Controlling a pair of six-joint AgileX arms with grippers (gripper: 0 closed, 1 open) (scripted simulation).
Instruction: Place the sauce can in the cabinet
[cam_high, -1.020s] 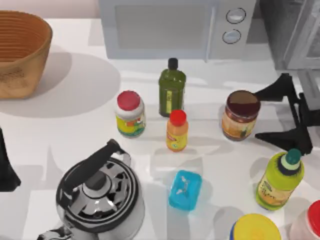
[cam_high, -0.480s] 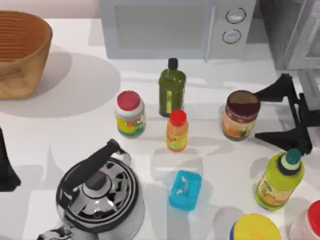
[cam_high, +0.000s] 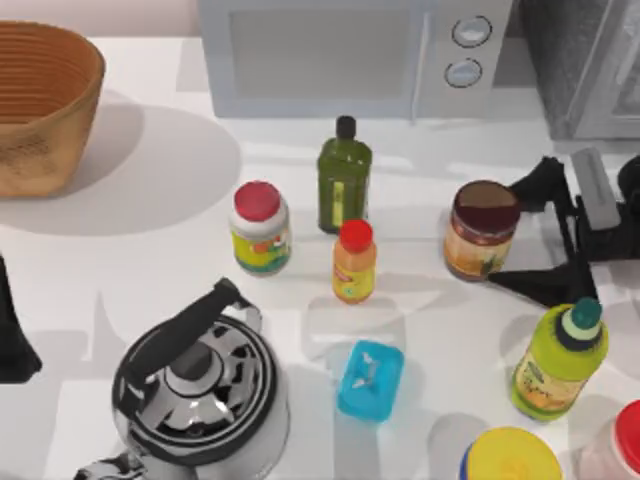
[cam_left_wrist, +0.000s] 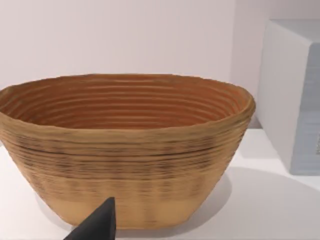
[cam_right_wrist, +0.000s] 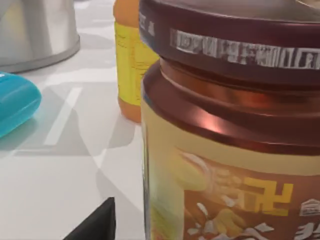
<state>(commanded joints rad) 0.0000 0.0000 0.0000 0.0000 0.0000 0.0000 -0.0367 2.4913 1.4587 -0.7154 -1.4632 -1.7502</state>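
While our right gripper (cam_high: 520, 238) sits just beside the sauce can (cam_high: 482, 229) on the can's right, its two dark fingers are spread, one toward the far side of the can and one toward the near side, w/ nothing pinched yet. The can stands upright on the white table (cam_high: 150, 250), right of centre, in front of the microwave (cam_high: 350, 55); the cabinet (cam_high: 585, 60) is at the far right corner, behind the gripper. In the right wrist view the can (cam_right_wrist: 235, 130) looms very close, brown lid at top.

To do this step well, we'd say: ease in level till the can's body is centred between the fingers, then close on the label, not the lid. Mind the lime-green bottle (cam_high: 560, 360) near the arm & the small orange bottle (cam_high: 354, 262) beyond the can. Our left arm is parked at the table's left edge, facing the wicker basket (cam_left_wrist: 125, 150).
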